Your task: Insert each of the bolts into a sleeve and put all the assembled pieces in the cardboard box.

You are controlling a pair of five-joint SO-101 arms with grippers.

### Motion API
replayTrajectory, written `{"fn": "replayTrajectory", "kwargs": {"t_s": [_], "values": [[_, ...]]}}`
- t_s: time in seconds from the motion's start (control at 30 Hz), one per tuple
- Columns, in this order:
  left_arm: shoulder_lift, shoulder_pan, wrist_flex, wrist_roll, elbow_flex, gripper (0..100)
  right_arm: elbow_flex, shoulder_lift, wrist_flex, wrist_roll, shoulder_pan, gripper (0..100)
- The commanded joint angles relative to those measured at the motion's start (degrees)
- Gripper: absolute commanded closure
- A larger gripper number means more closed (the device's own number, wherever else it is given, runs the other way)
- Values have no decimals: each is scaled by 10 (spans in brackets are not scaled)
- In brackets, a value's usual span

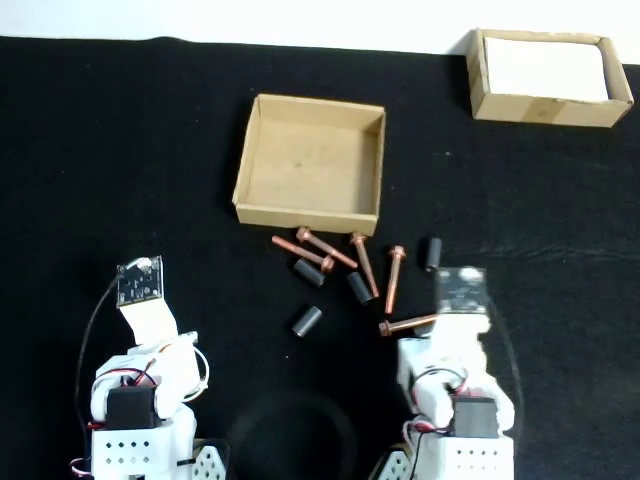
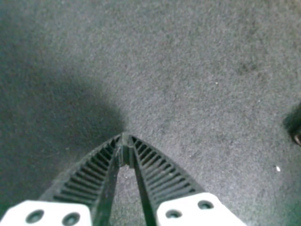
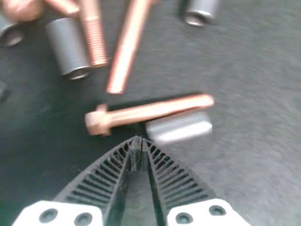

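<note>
A: Where is the right gripper (image 3: 137,143) sitting?

B: It is hanging low over the bench (image 3: 254,70), fingers pinched together and carrying nothing. Just past its tips a bolt (image 3: 148,113) is lying crosswise, with a grey sleeve (image 3: 178,128) lying just beside its shank.

A: And the left gripper (image 2: 124,140)?

B: It is also pinched together and carrying nothing, over bare bench.

A: So the step in hand is pairing those two?

B: I am judging so. The gripper will be needing to spread its fingers before dropping. Taking the bolt near its head looks wise, since that is leaving the threaded end free for the sleeve's bore. The sleeve is lying so close that a nudge may be sending it rolling.

A: What is lying farther out?

B: More bolts (image 1: 395,280) and loose sleeves (image 1: 306,321) are lying scattered. Beyond them the cardboard box (image 1: 310,160) is sitting open, with no assembled piece in it yet. A second box (image 1: 540,108) is standing at the far corner.
</note>
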Motion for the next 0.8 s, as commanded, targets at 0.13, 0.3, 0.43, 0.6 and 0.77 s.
{"fn": "replayTrajectory", "kwargs": {"t_s": [0.13, 0.3, 0.43, 0.6, 0.77], "values": [[0, -5, -4, 4, 8, 972, -141, -2, -1, -3, -7, 990], [0, -5, -4, 4, 8, 972, -298, -2, 0, -1, -7, 990], [0, -5, -4, 4, 8, 972, -407, 6, 25, -1, -7, 990], [0, -6, -4, 4, 8, 972, -426, 44, 128, -3, -7, 990], [0, -3, -4, 3, 8, 970, -481, 160, 188, -4, -7, 990]]}}
